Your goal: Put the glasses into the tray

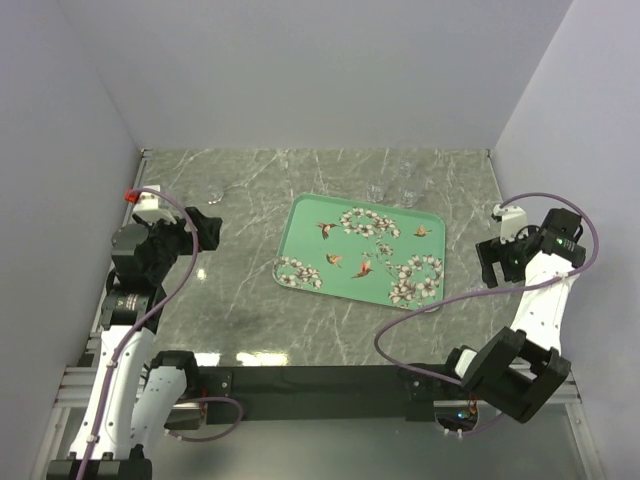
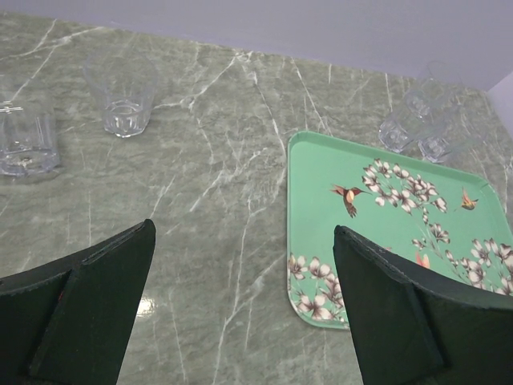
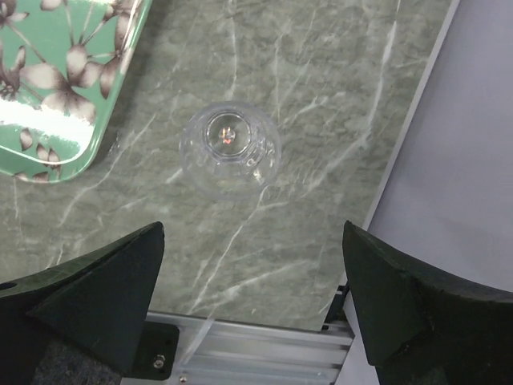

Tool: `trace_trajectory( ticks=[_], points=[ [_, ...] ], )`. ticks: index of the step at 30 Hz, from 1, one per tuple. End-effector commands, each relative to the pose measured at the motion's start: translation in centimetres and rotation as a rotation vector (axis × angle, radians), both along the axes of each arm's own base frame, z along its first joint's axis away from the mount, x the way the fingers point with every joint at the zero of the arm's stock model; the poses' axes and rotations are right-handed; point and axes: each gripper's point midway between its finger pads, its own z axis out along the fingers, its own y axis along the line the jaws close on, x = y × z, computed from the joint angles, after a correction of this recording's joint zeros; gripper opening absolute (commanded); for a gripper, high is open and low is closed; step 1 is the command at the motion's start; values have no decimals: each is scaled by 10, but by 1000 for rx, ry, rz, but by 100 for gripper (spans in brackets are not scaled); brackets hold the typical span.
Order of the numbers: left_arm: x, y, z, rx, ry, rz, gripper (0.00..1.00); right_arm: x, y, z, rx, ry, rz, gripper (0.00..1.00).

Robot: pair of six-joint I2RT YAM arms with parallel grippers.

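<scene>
The mint-green tray [image 1: 345, 215] with blossoms and birds lies mid-table and holds no glasses. In the left wrist view, two clear glasses [image 2: 122, 104] [image 2: 28, 136] stand upright on the marble, left of the tray [image 2: 377, 241]. Several more glasses [image 2: 421, 124] cluster just beyond its far edge. My left gripper [image 2: 243, 229] is open and empty, above bare marble by the tray's near left corner. In the right wrist view, one glass [image 3: 231, 149] stands upright beside the tray's corner [image 3: 56, 160]. My right gripper [image 3: 253, 228] is open and empty, just short of that glass.
White walls close the table in at the back and on both sides. The right wall [image 3: 473, 160] runs close to the lone glass. The table's metal front rail [image 3: 256, 353] shows at the bottom of the right wrist view. Cables loop beside both arms [image 1: 420, 350].
</scene>
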Motion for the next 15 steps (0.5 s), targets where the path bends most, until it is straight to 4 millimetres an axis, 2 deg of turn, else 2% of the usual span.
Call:
trace_trajectory(
  ticks=[1,4,9,12,15],
  points=[
    [6,2,7,20,-36,4,99,18,-13,17,-42,-81,-11,98],
    [8,0,2,17,-15,-7,99,26,-23,10,-59,-88,-49,98],
    [10,-1,-2,18,-3,-10,99,31,-39,-18,-60,-35,-70,93],
    [11,0,-2,18,-5,-9,99,35,-45,-30,-51,-23,-82,89],
    [11,-1,-3,19,-1,-10,99,42,-47,-39,-23,-17,-86,81]
  ],
)
